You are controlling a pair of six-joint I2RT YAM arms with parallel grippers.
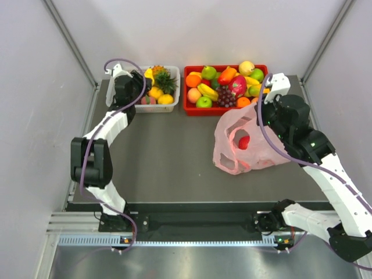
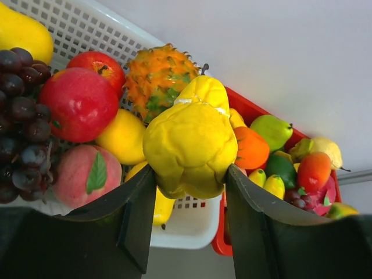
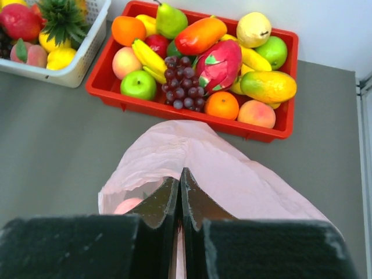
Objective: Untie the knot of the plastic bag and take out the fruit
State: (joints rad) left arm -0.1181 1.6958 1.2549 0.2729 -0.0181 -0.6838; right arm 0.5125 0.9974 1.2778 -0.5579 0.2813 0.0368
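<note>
My left gripper (image 2: pixel 190 171) is shut on a lumpy yellow fruit (image 2: pixel 190 139) and holds it just above the white basket (image 2: pixel 192 226). In the top view this gripper (image 1: pixel 142 78) sits at the basket's left end. My right gripper (image 3: pixel 180 174) is shut on a pinch of the pink plastic bag (image 3: pixel 232 174), holding that part up off the table. The bag (image 1: pixel 258 154) sags open toward the left, and a red fruit (image 1: pixel 244 142) lies inside it. Through the plastic in the right wrist view shows a pinkish fruit (image 3: pixel 127 204). The knot is out of view.
The white basket (image 1: pixel 176 81) at the back holds a pineapple, grapes, a peach and other fruit. Beside it on the right, a red tray (image 1: pixel 189 109) is full of assorted fruit. The bag lies right in front of the tray. Grey walls close in both sides.
</note>
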